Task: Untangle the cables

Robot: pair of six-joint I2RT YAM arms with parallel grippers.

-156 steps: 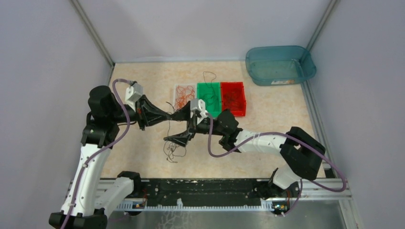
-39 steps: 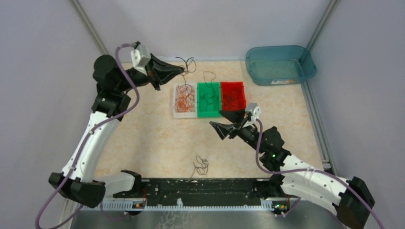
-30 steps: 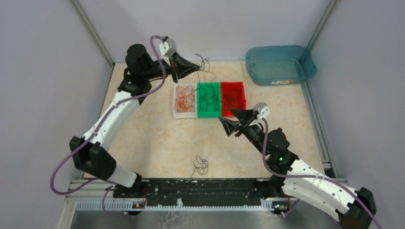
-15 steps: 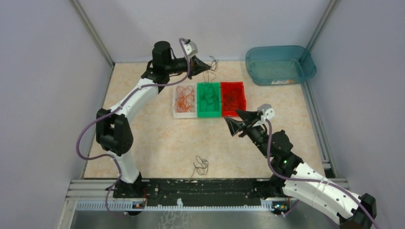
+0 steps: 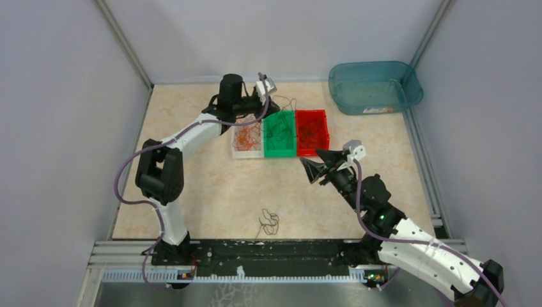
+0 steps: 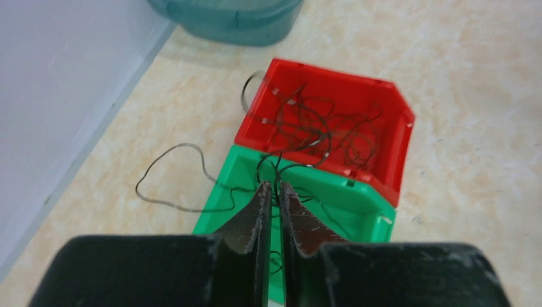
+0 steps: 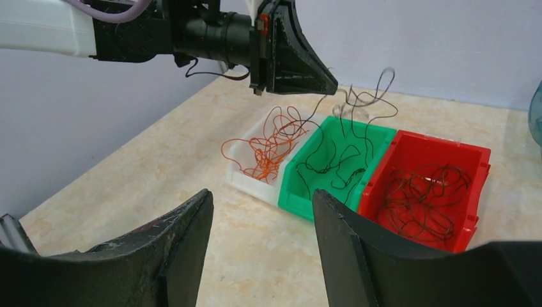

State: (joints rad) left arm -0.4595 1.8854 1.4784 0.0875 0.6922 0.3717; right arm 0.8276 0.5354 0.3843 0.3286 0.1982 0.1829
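While hovering over the green bin (image 5: 279,153) at 12 o'clock on the table (image 5: 198,185), pinches one dark cable (image 6: 279,167) in the left gripper (image 6: 273,187), with jaws pressed together on the strand and a loop hanging out past the bin's rim. Looks like the sorting step: delivering a single dark strand to others of its kind, beside orange cables (image 5: 245,135) in the white bin (image 5: 247,154) at 11 o'clock and black ones in the red bin (image 5: 312,152) at 1 o'clock. Holds the right gripper (image 7: 261,198) partly open and empty, near the red bin at its 6 o'clock. Calls next, probably, for lowering into the green bin, parting the left jaws, then lifting away slowly enough to check for clinging loops. Leaves a small tangle (image 5: 269,222) unsorted at 6 o'clock, by the table's near edge.
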